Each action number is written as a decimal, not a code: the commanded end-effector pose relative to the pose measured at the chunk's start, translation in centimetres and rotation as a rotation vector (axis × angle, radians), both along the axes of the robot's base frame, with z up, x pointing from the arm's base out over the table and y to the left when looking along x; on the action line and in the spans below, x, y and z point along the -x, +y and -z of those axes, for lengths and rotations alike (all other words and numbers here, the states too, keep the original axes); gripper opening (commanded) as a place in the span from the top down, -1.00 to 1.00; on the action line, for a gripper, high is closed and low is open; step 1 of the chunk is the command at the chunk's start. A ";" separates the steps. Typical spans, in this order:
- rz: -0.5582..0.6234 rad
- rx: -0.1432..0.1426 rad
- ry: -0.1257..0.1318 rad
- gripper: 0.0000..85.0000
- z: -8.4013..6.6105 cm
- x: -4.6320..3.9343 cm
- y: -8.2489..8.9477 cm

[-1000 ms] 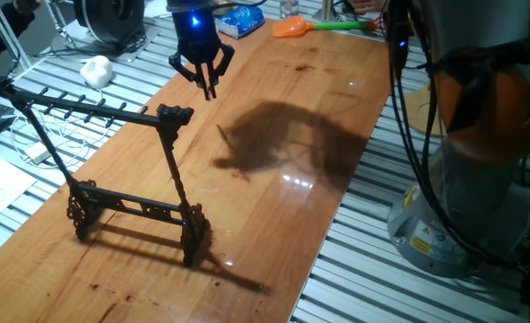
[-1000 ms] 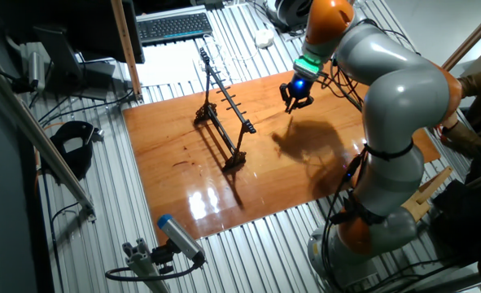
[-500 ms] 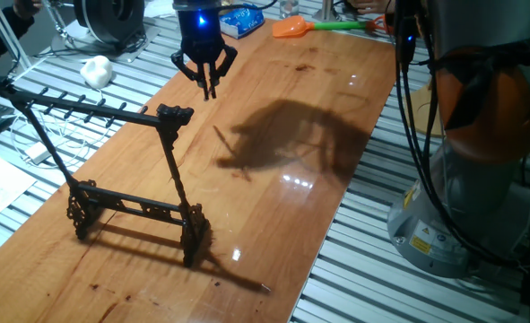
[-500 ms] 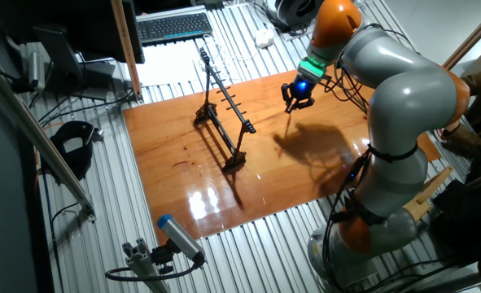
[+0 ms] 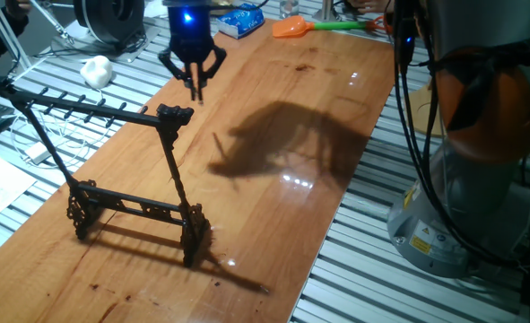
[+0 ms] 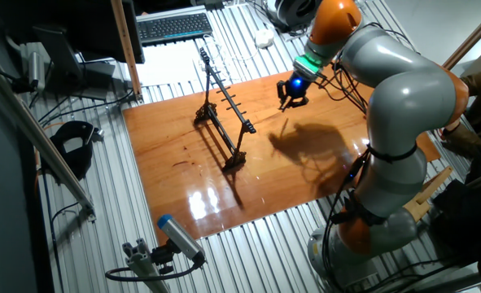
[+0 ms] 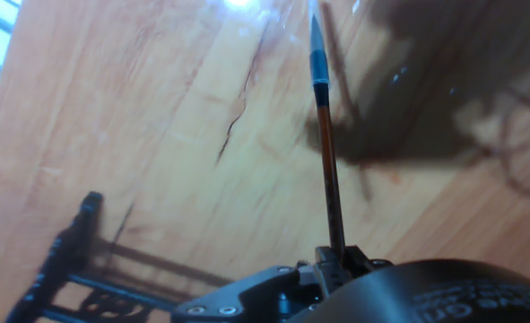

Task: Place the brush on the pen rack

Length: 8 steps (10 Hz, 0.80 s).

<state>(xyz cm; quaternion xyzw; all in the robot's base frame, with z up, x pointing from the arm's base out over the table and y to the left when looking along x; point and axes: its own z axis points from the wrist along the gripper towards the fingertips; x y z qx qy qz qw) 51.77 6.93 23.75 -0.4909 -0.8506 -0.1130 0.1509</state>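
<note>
My gripper (image 5: pixel 194 79) is shut on the brush (image 5: pixel 195 90), which hangs point down between the fingers, well above the wooden table (image 5: pixel 273 206). In the hand view the thin brown shaft with its dark tip (image 7: pixel 327 152) runs away from the gripper (image 7: pixel 341 260). The black pen rack (image 5: pixel 121 112) stands on the left of the table. Its near end knob (image 5: pixel 175 113) is just below and left of the gripper. The rack also shows in the other fixed view (image 6: pixel 224 114), left of the gripper (image 6: pixel 291 96), and in the hand view (image 7: pixel 63 269) at the lower left.
An orange fly swatter (image 5: pixel 291 29) with a green handle lies at the table's far end beside a blue packet (image 5: pixel 242 18). A white lump (image 5: pixel 95 69) and cables lie on the slatted bench to the left. A keyboard (image 6: pixel 173 26) lies behind the rack. The robot base (image 5: pixel 462 179) stands on the right.
My gripper has moved left with the brush, closer to the rack's near end. The rack has not moved.
</note>
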 end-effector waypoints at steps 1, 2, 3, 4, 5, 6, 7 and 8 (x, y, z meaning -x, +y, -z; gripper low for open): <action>0.048 -0.001 0.000 1.00 -0.3 0.08 1.6; 0.070 -0.003 0.000 1.00 -0.5 0.20 2.2; 0.085 -0.004 0.002 1.00 -0.6 0.34 2.7; 0.105 -0.006 0.007 1.00 -0.9 0.42 3.2; 0.123 -0.010 0.009 1.00 -1.2 0.50 3.7; 0.132 -0.009 0.011 1.00 -1.5 0.60 4.1; 0.144 -0.017 0.015 1.00 -1.7 0.74 4.3; 0.152 -0.027 0.016 1.00 -1.7 0.82 4.4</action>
